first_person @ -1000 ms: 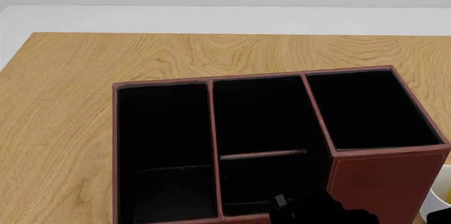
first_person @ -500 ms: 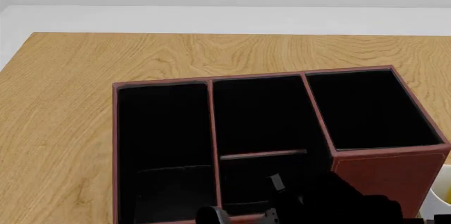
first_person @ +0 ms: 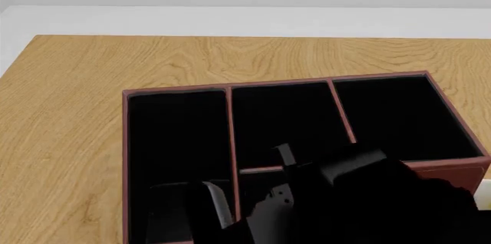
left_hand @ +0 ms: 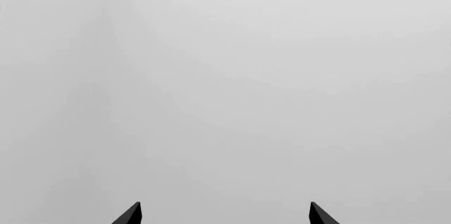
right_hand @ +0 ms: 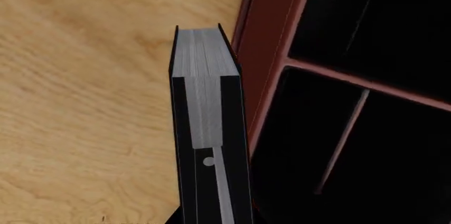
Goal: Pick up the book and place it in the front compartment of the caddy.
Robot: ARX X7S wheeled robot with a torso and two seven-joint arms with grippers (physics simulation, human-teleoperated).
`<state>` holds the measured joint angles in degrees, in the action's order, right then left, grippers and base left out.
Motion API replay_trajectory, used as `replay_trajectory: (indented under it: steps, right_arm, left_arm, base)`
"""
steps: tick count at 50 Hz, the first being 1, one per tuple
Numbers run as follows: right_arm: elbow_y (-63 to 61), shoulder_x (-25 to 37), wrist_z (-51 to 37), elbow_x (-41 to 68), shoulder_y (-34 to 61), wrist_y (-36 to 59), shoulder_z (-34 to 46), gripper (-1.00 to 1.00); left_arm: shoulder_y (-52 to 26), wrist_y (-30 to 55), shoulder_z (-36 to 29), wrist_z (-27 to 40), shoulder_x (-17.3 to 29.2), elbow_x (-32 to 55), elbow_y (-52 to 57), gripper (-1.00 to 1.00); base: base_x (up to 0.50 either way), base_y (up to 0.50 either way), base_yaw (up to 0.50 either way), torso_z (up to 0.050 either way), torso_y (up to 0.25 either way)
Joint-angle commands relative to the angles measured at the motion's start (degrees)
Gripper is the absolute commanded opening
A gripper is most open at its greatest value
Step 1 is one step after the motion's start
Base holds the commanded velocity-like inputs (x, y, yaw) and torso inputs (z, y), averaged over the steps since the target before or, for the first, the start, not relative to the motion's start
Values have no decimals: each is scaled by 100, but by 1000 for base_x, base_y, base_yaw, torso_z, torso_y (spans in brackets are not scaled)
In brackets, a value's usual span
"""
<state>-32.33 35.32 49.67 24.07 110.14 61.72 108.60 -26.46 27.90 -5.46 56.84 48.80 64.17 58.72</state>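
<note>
Right end effector [right_hand: 211,182] held the book [right_hand: 204,71], black fingers [right_hand: 233,129] clamped flat on both black covers, white page edge showing between them. In the right wrist view the book hung clear of the bench [right_hand: 84,102], just outside the caddy [right_hand: 271,39] wall, its cover next to the red-brown rim; touching or not, couldn't tell. Caddy compartments showed black inside, red-brown dividers between them.

Head view: caddy [first_person: 176,90] sat on the bench [first_person: 92,83], three compartments along its far side, smaller ones nearer the robot. Right arm [first_person: 368,198] was a dark mass over the caddy's near right part, covering that corner. Book not separable from the arm in this view.

Left end effector [left_hand: 224,214] spread wide, only two black fingertips [left_hand: 131,214] visible, well apart, nothing between them, plain grey background behind. Not seen in the head view.
</note>
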Motion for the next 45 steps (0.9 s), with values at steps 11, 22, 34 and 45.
replay_trajectory:
  steps: [11, 22, 34, 45]
  right_arm:
    - [326, -273, 512, 273, 975, 7, -1245, -100]
    - [327, 44, 847, 214, 1547, -220, -1477, -100]
    - [1303, -299, 1211, -110, 1947, -641, -1570, -100]
    - [2423, -750, 1295, -432, 1965, -999, -1660, -100]
  left_arm:
    - [26, -209, -125, -50, 63, -109, -96, 100]
    - [70, -289, -108, -25, 121, -100, -67, 100]
    - [84, -376, -106, 81, 246, 3, 15, 100]
    - [102, -507, -187, 75, 306, -75, -33, 100]
  base:
    - [0, 0, 0, 0, 1]
    - [0, 0, 0, 0, 1]
    - [0, 0, 0, 0, 1]
    - [0, 0, 0, 0, 0]
